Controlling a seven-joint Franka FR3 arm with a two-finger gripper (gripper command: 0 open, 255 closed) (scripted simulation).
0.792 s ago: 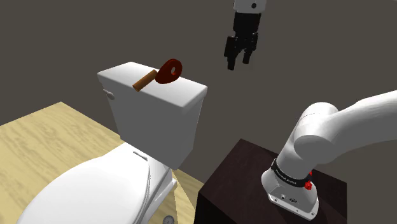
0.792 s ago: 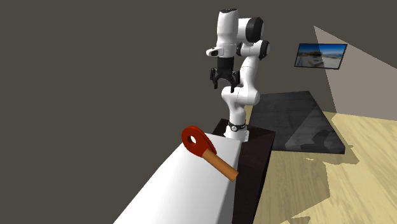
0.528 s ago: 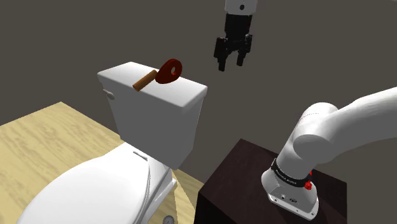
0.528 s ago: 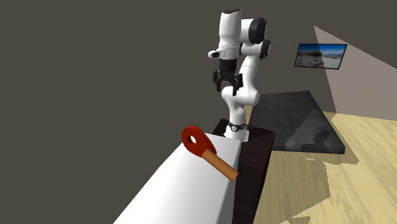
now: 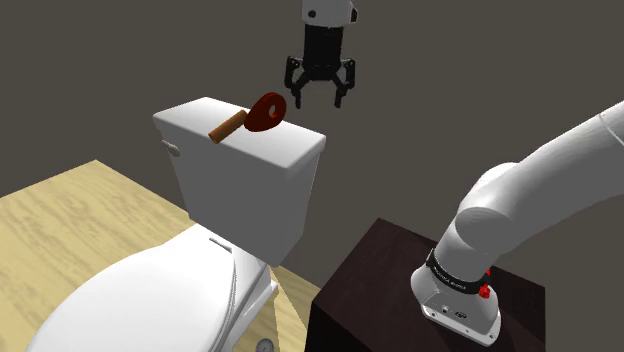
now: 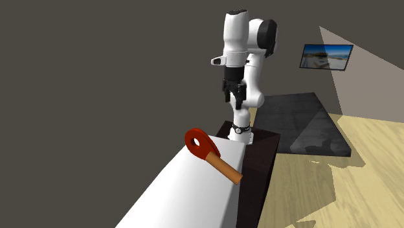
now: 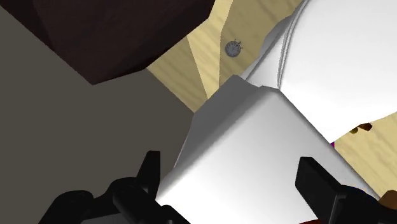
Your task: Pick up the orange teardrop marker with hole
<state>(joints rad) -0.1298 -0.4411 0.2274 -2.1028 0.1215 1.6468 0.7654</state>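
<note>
Two spread jaws hover over tank (image 5: pixel 262 165) corner, clear of marker (image 5: pixel 262 113).

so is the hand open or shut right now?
Open. The hand has its fingers spread wide apart, clasping nothing; the marker lies untouched on the toilet tank.

The black gripper (image 5: pixel 318 97) is hanging in the air with its fingers apart, just right of the red marker (image 5: pixel 263 112) lying on the white toilet tank (image 5: pixel 250 185).
</note>
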